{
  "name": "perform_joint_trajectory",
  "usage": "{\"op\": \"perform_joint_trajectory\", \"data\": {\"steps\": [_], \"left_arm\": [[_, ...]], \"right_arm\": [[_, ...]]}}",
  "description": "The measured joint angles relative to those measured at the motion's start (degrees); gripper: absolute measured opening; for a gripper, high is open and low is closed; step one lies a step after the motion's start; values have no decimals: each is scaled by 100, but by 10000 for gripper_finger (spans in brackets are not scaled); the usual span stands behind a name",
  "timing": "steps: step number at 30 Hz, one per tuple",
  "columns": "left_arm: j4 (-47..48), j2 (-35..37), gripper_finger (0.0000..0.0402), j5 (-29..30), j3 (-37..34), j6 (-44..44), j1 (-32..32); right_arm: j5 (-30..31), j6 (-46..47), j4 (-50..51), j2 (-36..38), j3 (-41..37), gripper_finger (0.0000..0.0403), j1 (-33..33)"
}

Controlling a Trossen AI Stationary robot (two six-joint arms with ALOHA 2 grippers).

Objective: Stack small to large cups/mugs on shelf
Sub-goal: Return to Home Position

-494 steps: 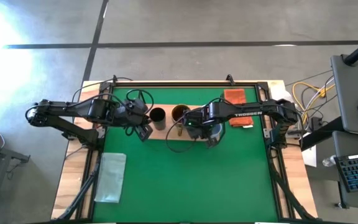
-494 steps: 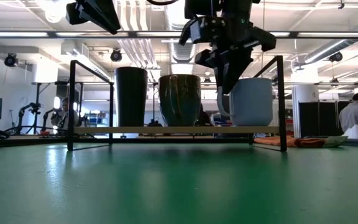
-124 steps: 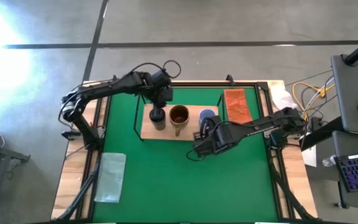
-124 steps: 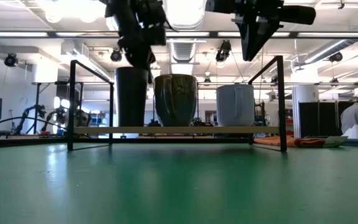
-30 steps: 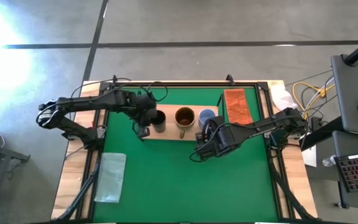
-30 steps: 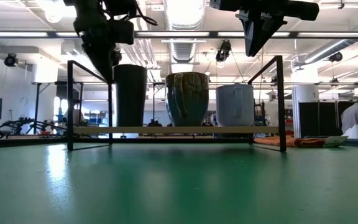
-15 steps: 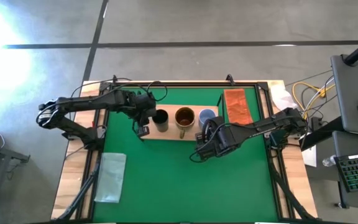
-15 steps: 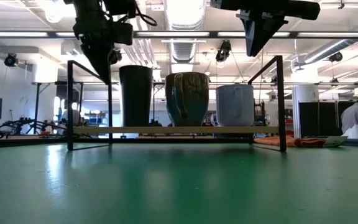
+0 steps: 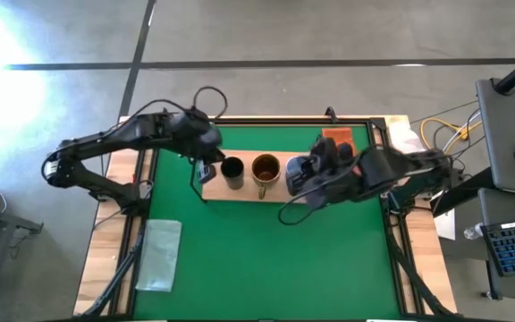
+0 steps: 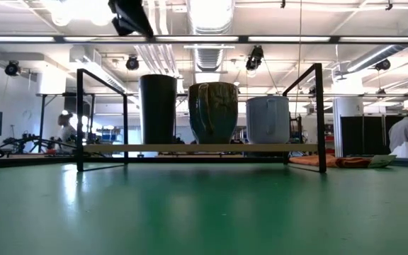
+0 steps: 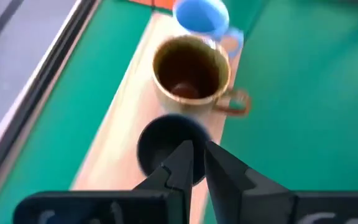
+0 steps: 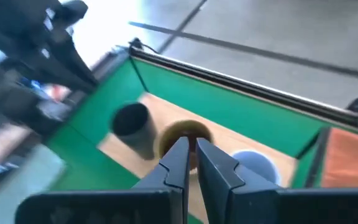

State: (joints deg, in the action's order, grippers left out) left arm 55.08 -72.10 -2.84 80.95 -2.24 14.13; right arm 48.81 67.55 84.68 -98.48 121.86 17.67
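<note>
Left pincer [image 11: 197, 146], clenched and empty, hangs above and beside the black cup [image 9: 232, 170]; right pincer [image 12: 191, 142], also clenched, high over the blue mug [image 10: 268, 119]

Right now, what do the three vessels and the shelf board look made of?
Black cup: matte, no glare; ceramic or plastic, can't tell. Brown mug: glazed ceramic, glossy streaked highlights. Blue-grey mug: likely ceramic, smooth soft sheen. Shelf board: light wood, pale tan; black wire frame looks metal.

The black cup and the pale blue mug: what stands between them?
The brown-gold mug, apart from both on the shelf; the low view shows it.
</note>
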Motion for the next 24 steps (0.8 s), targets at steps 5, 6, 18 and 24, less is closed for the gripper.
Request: {"op": "perform_joint_trajectory", "data": {"steps": [5,6,18,24], "left_arm": [[-737,316,27,-1213,-66,-627,2],[-1031,396,27,-1746,-116,-576,-1],[-6292,1432,27,-3912,-2086,-1882,-719],[-9417,803,27,-4378,-2890,-2762,-749]], "right_arm": [[-118,-1196,-665,0,541,22,142],[-303,-1907,-1015,0,567,22,225],[-5009,-5193,-6059,-24,-989,22,46],[-7210,-5288,-7250,395,-2341,22,-981]]}}
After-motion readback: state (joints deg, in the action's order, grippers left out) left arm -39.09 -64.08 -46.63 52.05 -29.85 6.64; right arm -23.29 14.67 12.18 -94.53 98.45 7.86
